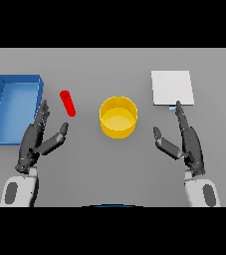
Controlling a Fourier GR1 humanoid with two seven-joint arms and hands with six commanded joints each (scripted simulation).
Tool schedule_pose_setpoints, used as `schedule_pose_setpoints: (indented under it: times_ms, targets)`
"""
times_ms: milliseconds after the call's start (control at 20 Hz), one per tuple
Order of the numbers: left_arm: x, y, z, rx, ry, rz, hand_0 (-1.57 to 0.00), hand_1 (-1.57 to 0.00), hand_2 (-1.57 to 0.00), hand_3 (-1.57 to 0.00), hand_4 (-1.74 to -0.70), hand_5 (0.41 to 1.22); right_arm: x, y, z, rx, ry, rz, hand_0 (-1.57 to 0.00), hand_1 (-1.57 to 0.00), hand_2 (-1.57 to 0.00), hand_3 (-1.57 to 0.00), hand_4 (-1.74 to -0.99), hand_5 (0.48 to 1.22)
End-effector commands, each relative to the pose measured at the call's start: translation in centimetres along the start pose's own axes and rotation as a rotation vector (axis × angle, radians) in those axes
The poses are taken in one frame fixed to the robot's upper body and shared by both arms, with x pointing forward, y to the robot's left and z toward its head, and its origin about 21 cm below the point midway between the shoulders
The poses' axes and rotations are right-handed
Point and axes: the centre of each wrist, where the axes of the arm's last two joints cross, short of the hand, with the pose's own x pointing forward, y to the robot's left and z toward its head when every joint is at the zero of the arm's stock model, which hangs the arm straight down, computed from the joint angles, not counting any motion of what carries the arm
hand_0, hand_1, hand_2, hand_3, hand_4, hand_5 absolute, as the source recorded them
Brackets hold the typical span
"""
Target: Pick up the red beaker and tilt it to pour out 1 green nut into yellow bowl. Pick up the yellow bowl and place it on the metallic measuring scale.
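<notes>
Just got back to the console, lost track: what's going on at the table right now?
Nothing is being held yet. The left hand and right hand both hover open above the table. The red beaker sits just ahead of the left hand, beside the blue bin. The yellow bowl stands in the middle between the hands. The scale is at the far right, ahead of the right hand, with nothing on it.

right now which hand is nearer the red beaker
Left. The left hand hovers open just below and left of the red beaker, fingers reaching up beside it. The right hand is far across, beyond the yellow bowl.
</notes>
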Motion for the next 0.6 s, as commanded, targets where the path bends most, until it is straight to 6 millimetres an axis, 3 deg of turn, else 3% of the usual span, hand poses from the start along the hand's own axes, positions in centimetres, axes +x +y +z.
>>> schedule_pose_setpoints:
  times_ms: [0,250,550]
  targets:
    - [0.3,0.6,0.1,0.002,0.009,-0.012,0.00,0.00,0.00,0.00,-1.22,0.658,0.3,0.0,0.4,0.003,-0.006,0.013,0.00,0.00,0.00,0.00,-1.235,0.678]
    - [0.2,0.1,-0.5,-0.045,0.028,-0.043,0.00,0.00,0.00,0.00,-1.25,0.679,0.6,-0.2,0.5,0.007,-0.006,-0.005,0.00,0.00,0.00,0.00,-1.254,0.682]
    - [-1.0,-0.7,-4.1,-0.080,0.062,-0.036,0.00,0.00,0.00,0.00,-1.38,0.738,0.5,-0.3,0.3,0.016,-0.011,-0.050,0.00,0.00,0.00,0.00,-1.304,0.678]
